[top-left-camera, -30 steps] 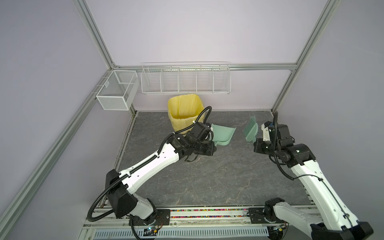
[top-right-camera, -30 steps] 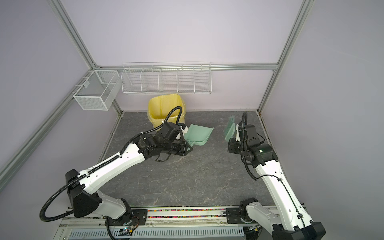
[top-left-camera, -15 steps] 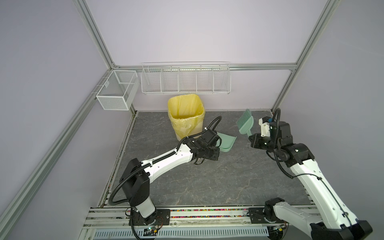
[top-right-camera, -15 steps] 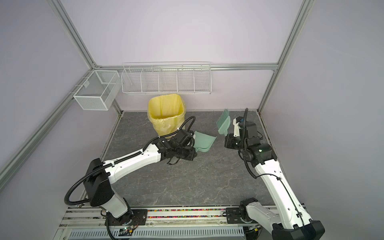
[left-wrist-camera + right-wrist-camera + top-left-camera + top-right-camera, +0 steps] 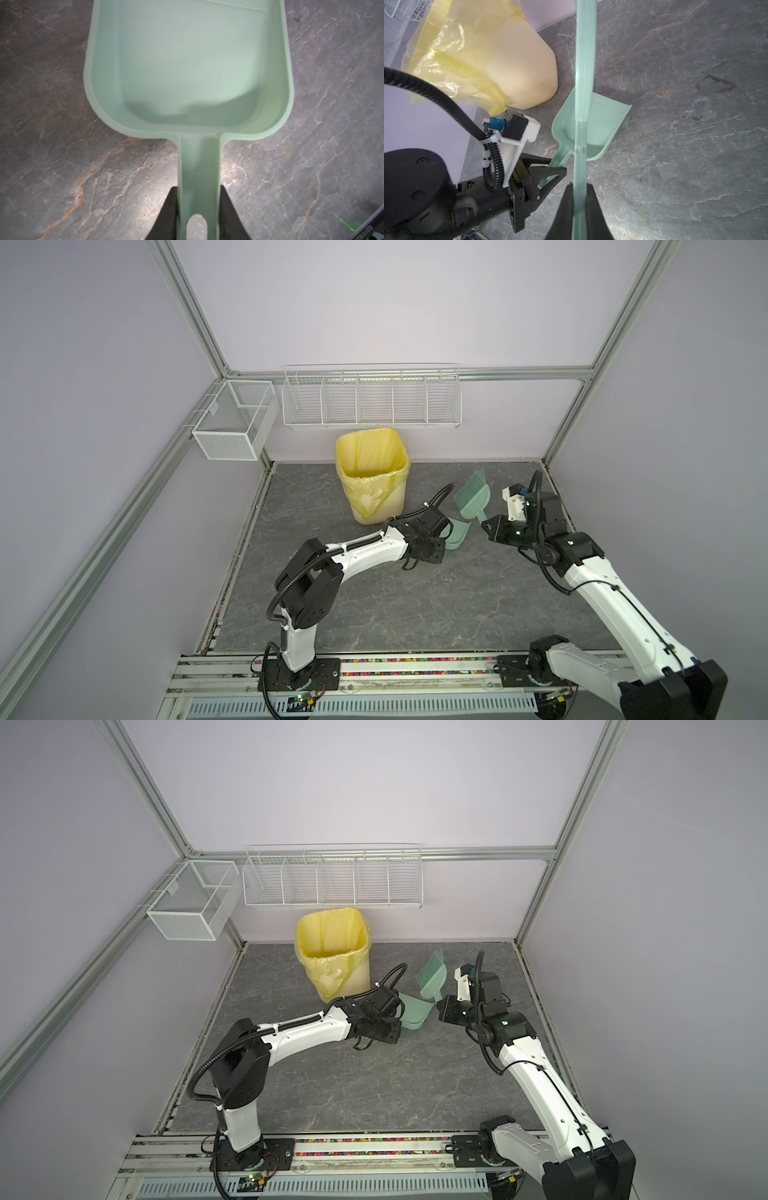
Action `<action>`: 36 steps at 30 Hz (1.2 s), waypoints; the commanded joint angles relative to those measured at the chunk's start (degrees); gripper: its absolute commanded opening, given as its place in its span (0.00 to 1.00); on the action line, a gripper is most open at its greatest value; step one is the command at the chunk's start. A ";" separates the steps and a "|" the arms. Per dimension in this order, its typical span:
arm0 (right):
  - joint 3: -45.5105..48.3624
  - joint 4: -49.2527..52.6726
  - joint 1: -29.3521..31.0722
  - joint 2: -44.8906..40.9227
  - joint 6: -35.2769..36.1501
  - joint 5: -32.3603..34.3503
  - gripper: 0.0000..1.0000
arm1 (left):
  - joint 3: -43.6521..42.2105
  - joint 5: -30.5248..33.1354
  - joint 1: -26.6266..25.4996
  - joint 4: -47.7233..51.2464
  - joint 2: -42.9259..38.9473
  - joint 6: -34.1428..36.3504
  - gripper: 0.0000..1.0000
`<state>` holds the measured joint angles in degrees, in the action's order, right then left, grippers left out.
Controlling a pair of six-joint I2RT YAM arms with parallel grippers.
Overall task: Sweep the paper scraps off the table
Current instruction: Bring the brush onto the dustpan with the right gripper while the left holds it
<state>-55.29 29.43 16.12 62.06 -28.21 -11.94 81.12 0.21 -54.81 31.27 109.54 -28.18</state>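
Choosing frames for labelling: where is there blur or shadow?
Right wrist view: the brush, close to the lens, is soft; the table is sharp. Left wrist view: the dustpan is sharp, with a shadow at its back wall. Both top views: even light, no glare.

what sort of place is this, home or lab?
Likely a lab robot cell, not a home: aluminium frame, two arms mounted on a base rail, wire baskets hung on the frame.
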 commanded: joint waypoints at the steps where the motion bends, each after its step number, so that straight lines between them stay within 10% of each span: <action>1: 2.60 -6.67 -0.08 0.88 -2.24 -3.21 0.07 | 2.86 1.22 -0.21 -2.12 2.31 0.91 0.00; 36: 5.93 -25.30 1.15 27.82 -4.33 -9.09 0.15 | 8.44 0.78 3.72 -5.75 12.33 1.80 0.07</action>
<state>-48.27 5.23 17.61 88.51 -33.19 -20.32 89.27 -0.03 -51.64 26.39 121.45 -27.68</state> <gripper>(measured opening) 0.148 0.244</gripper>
